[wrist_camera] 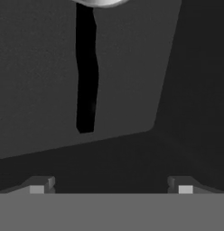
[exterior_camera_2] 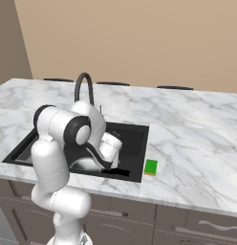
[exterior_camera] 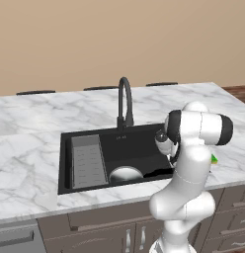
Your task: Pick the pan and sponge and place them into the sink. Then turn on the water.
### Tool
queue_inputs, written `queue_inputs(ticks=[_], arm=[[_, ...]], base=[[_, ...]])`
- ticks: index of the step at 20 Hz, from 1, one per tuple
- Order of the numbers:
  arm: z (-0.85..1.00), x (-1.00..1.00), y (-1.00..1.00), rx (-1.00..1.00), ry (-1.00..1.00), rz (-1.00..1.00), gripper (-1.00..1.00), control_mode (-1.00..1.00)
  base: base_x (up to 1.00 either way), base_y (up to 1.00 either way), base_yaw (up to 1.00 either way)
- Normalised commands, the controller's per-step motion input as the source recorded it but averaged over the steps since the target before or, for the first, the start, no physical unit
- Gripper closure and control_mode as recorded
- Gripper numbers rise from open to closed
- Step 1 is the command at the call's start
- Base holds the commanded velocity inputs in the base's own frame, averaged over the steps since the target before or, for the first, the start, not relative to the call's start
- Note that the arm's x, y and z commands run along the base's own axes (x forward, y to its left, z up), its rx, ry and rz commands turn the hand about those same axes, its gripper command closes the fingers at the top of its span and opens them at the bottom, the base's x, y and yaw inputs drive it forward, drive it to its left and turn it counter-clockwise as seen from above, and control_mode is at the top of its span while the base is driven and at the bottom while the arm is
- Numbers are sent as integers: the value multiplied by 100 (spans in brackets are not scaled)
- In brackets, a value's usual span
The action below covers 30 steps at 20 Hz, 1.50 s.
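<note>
The pan [exterior_camera: 125, 174] lies on the floor of the black sink [exterior_camera: 139, 143], near its front wall, with its thin black handle [exterior_camera: 155, 173] pointing right. In the hand view the handle [wrist_camera: 86, 67] runs down from the pan's silver rim [wrist_camera: 101, 2]. My gripper [wrist_camera: 111, 187] hangs open just above the handle's end, with nothing between its fingertips. My hand [exterior_camera_2: 111, 146] reaches down into the sink [exterior_camera_2: 134, 139]. The sponge [exterior_camera_2: 150, 167], a small block with a green top and yellow edge, rests on the counter just right of the sink [exterior_camera: 213, 159]. No water shows at the faucet.
A tall black gooseneck faucet [exterior_camera: 125, 99] stands behind the sink [exterior_camera_2: 84, 86]. A grey ribbed tray [exterior_camera: 87, 160] fills the sink's left side. White marble counter [exterior_camera_2: 197, 143] spreads around, with drawers below the front edge.
</note>
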Motion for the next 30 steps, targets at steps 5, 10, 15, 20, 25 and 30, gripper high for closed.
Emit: queue_inputs(ticks=[5,10,15,20,25,30], arm=[[36,-13,-3,0,-5,2,-100,-100],[32,-9,-11,2,-1,0,-100,-100],[22,-14,-7,5,0,-8,-100,-100],[23,-11,-2,1,0,-17,-100,-100],[34,-2,-9,0,0,-18,-100,-100],[19,-9,-6,1,0,-19,-100,-100]], base=[[0,0,0],[0,0,0],[0,0,0],[0,0,0],[0,0,0],[0,0,0]])
